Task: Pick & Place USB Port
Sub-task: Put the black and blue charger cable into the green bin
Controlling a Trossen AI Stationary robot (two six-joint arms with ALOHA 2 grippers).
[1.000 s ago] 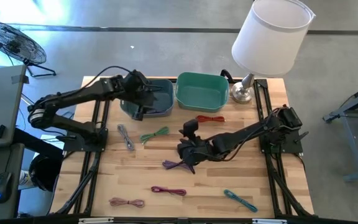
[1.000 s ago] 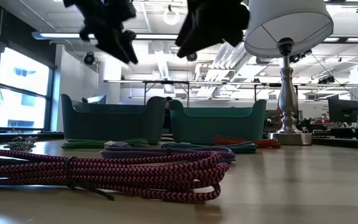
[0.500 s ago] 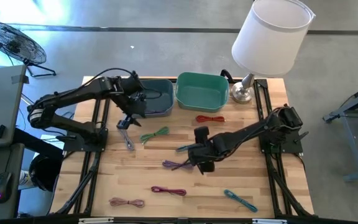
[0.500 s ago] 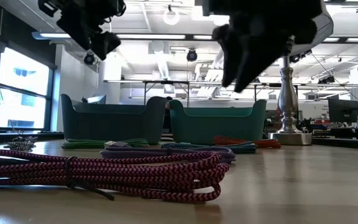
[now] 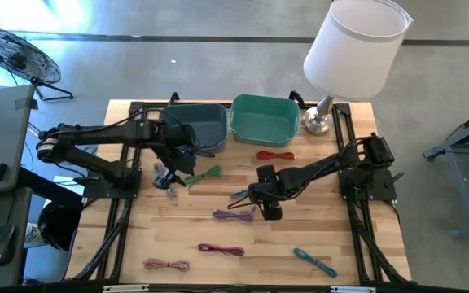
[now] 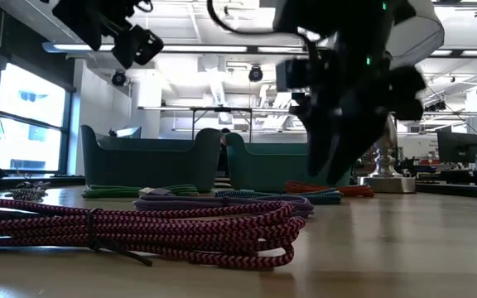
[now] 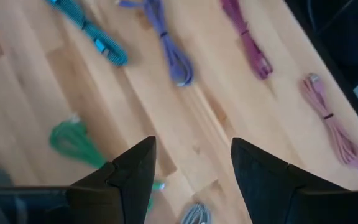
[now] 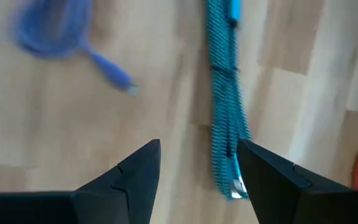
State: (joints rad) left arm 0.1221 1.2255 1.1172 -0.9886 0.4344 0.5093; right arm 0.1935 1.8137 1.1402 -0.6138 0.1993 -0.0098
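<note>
1. While both arms are over the table, the right gripper [image 5: 260, 194] hangs above the middle of the wooden table [image 5: 357, 252]. Its fingers [image 8: 135, 180] stand apart and hold nothing.
2. Directly under the right gripper, the right wrist view shows a teal cable [image 8: 225, 118] lying stretched on the wood between the two fingers, not touched by them. A purple cable [image 8: 55, 31] lies near it, to one side.
3. The left gripper [image 5: 172, 167] hangs over the left part of the table, just in front of the blue-grey bin [image 5: 206, 122]. Its fingers [image 7: 126, 180] are also spread, with nothing between them.
4. Near the left gripper lie a grey cable [image 5: 164, 177] and a green cable [image 5: 203, 175]. In the left wrist view the green cable [image 7: 73, 143] lies beside one finger, apart from it.
5. Farther out on the table lie a red cable [image 5: 275, 155] in front of the green bin [image 5: 265, 118], a magenta cable [image 5: 221, 249], a pink cable [image 5: 166, 264] and a second teal cable [image 5: 314, 261] toward the near edge.
6. The two bins stand side by side at the far edge. A lamp [image 5: 352, 49] stands at the far right corner.
7. In the low view, the magenta cable [image 6: 139, 228] lies nearest the camera.
</note>
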